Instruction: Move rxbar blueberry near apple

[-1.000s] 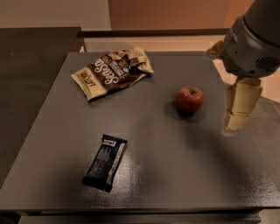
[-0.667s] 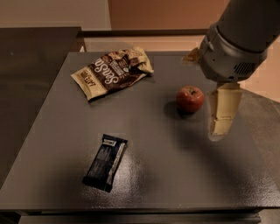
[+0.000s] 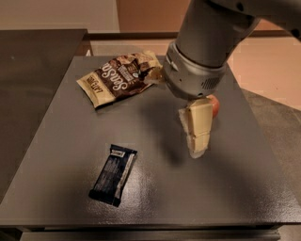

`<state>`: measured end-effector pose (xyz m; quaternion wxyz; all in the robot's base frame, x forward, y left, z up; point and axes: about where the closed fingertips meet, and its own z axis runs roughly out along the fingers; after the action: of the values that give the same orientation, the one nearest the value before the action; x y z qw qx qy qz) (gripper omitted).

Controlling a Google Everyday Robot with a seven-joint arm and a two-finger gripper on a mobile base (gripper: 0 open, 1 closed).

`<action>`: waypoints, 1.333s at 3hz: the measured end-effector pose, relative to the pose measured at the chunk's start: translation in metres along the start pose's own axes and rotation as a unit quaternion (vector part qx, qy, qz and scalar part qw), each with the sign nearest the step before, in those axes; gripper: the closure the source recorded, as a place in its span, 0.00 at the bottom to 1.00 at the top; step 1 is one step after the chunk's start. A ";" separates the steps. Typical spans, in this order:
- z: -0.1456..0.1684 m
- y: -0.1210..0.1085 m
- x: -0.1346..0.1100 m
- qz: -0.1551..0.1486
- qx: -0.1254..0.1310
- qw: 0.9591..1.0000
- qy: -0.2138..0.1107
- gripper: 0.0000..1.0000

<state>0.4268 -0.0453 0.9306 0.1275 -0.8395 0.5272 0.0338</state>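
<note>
grey desk (image 3: pixel 51 141) | dark counter (image 3: pixel 28 70) left | pale wall (image 3: pixel 56 14) | floor (image 3: pixel 273 66) perhaps tan | pincer (image 3: pixel 198 148) over desk's right half

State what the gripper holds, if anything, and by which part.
Nothing: the gripper hangs above the table, and the rxbar blueberry lies apart from it.

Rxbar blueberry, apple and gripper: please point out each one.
rxbar blueberry (image 3: pixel 113 174), camera view, middle of the wrapper.
apple (image 3: pixel 215 105), camera view, red side showing behind the gripper.
gripper (image 3: pixel 198 149), camera view, lower end, in front of the apple.
</note>
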 end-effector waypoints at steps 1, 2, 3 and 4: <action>0.024 -0.007 -0.026 -0.055 -0.029 0.998 -0.013 0.00; 0.048 -0.006 -0.049 -0.108 -0.056 0.992 -0.022 0.00; 0.070 -0.002 -0.064 -0.155 -0.077 0.985 -0.024 0.00; 0.089 0.006 -0.073 -0.190 -0.089 0.977 -0.029 0.00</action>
<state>0.3962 0.0383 0.8577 0.0718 -0.9311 0.3487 0.0795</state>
